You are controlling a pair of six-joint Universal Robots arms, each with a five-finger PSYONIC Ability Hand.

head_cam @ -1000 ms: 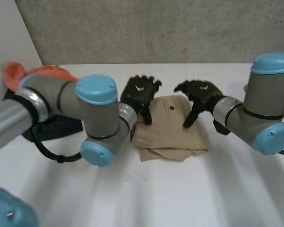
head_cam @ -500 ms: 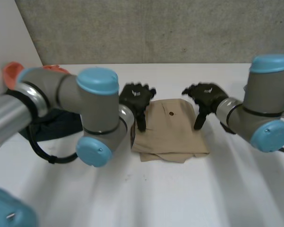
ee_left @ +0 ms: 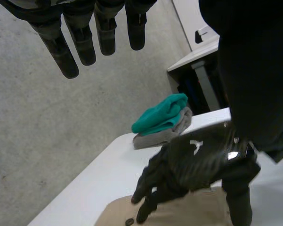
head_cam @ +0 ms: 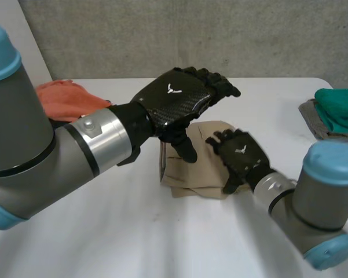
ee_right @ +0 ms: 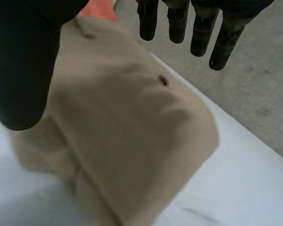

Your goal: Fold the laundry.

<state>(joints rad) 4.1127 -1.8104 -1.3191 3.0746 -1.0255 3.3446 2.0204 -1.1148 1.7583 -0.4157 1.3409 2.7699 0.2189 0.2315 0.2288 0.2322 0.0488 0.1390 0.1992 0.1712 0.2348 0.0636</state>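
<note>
A folded tan garment (head_cam: pixel 188 174) lies in the middle of the white table (head_cam: pixel 162 243), a dark button (ee_right: pixel 163 81) on its top layer. My left hand (head_cam: pixel 176 98) hovers above the garment's left part, fingers straight, thumb pointing down, holding nothing. In the left wrist view its fingers (ee_left: pixel 84 42) hang free in the air. My right hand (head_cam: pixel 241 155) is over the garment's right edge, fingers spread and relaxed. The right wrist view has the tan garment (ee_right: pixel 132 132) under the right hand (ee_right: pixel 198 33), which is apart from the cloth. The left wrist view also catches the right hand (ee_left: pixel 202 160) above the garment (ee_left: pixel 179 214).
An orange cloth (head_cam: pixel 63 98) lies at the table's back left, above a dark cloth. At the right edge a teal cloth (head_cam: pixel 339 107) is stacked on a grey one (ee_left: pixel 160 136). A concrete wall stands behind the table.
Both hands have moved off the garment's far edge. The left hand rose and came nearer the camera; the right arm swung to the near right. The garment has stayed folded in place.
</note>
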